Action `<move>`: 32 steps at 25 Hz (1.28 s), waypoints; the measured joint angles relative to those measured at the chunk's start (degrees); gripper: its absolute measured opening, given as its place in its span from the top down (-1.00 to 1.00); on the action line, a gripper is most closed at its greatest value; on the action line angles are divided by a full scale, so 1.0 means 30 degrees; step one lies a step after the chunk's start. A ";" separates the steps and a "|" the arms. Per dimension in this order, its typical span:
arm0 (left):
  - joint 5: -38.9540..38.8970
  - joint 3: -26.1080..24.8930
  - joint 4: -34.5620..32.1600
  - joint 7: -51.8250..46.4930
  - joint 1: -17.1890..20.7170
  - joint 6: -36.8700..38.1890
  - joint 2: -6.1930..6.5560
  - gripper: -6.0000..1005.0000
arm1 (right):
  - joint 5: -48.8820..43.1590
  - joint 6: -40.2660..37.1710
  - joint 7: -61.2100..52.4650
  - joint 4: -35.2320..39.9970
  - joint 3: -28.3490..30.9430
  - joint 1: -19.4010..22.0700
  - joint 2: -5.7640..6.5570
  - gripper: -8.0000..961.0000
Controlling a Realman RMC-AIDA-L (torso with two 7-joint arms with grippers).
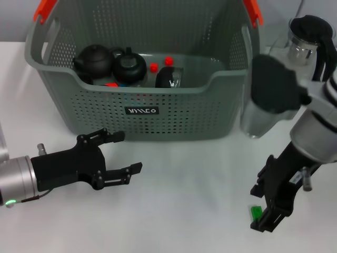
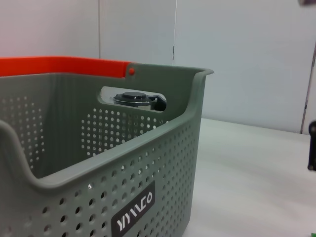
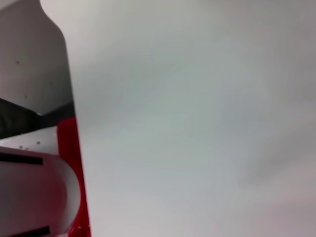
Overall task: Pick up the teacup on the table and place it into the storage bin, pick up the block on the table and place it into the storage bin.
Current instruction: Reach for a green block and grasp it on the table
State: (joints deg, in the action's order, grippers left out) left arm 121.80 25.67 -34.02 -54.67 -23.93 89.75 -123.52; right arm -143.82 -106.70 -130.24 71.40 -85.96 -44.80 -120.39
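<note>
I see the storage bin [image 1: 142, 103] already holding dark teaware, so I judge the teacup part done. My right gripper [image 1: 269, 211], well off the bin's right front corner, sits over a small green block [image 1: 256, 212]; whether it grips I cannot tell. My left gripper [image 1: 117, 153] hangs released, empty, just before the bin's label

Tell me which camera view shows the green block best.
The head view: the green block lies on the white table right beside the right gripper. The left wrist view catches at most a green sliver at its frame edge beyond the storage bin. The right wrist view shows none of it.
</note>
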 joint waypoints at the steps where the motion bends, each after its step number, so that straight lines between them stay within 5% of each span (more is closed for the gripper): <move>1: -0.0001 -0.0002 0.0002 0.0000 -0.0012 -0.0042 -0.0007 -0.71 | -0.0037 0.0299 -0.0031 -0.0195 -0.0288 0.0027 -0.0005 -0.59; 32: 0.0005 -0.0001 0.0032 -0.0205 -0.0052 -0.0115 -0.0034 -0.71 | -0.1065 0.4343 -0.0455 -0.3382 -0.2864 0.0141 -0.0030 -0.58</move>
State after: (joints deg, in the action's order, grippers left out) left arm 121.82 25.66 -33.92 -55.28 -24.08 89.41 -123.62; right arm -147.01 -93.67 -131.61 61.26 -94.55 -44.38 -120.48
